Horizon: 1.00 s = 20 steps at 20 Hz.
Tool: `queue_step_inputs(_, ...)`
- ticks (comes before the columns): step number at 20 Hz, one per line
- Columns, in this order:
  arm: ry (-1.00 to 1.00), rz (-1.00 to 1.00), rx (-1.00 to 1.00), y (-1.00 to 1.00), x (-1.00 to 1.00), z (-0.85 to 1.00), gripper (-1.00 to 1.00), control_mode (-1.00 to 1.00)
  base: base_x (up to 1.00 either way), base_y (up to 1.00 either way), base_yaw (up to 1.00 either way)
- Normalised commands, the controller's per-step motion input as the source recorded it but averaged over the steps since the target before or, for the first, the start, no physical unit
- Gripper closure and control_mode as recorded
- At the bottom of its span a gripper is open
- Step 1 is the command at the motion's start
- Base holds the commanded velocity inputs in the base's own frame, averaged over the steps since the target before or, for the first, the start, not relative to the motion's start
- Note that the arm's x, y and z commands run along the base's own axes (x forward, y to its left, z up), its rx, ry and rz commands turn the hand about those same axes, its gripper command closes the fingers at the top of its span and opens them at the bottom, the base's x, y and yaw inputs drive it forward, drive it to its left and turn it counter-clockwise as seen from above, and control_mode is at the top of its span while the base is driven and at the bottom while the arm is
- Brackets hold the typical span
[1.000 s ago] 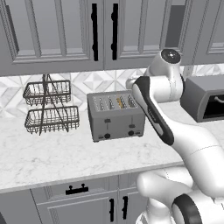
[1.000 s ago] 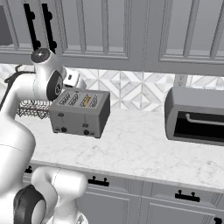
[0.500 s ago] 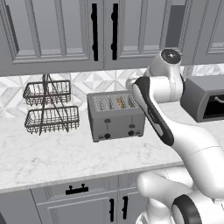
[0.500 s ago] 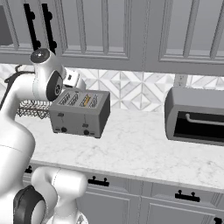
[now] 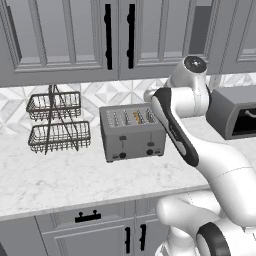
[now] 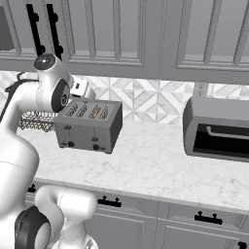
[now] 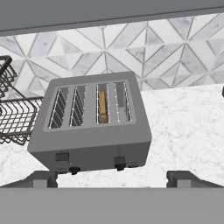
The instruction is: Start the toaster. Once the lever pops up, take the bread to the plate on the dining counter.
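The grey four-slot toaster (image 5: 132,132) (image 6: 90,126) (image 7: 92,127) stands on the marble counter against the tiled wall. The bread (image 7: 103,107) (image 5: 137,117) (image 6: 96,112), a tan slice, stands on edge in the third slot from the left. On the toaster's front, the right lever (image 7: 119,162) sits lower than the left lever (image 7: 62,156). My gripper (image 7: 113,179) hovers above and in front of the toaster, open, with nothing between its fingers. The hand (image 6: 80,89) hangs in front of the toaster's lever side. The plate and the dining counter are out of view.
A two-tier black wire basket rack (image 5: 55,122) (image 6: 34,121) (image 7: 13,113) stands just left of the toaster. A larger dark grey box appliance (image 5: 235,112) (image 6: 219,129) sits to the right. Grey wall cabinets (image 5: 120,35) hang overhead.
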Motion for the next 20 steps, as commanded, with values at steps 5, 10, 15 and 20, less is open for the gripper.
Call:
queue_step_inputs(5, 0.0, 0.0, 0.0, 0.0, 0.0, 0.0, -1.0, -1.0, 0.0, 0.0, 0.0)
queue_step_inputs(10, 0.0, 0.0, 0.0, 0.0, 0.0, 0.0, -1.0, -1.0, 0.0, 0.0, 0.0)
queue_step_inputs(15, 0.0, 0.0, 0.0, 0.0, 0.0, 0.0, -1.0, -1.0, 0.0, 0.0, 0.0)
queue_step_inputs(20, 0.0, 0.0, 0.0, 0.0, 0.0, 0.0, -1.0, -1.0, 0.0, 0.0, 0.0)
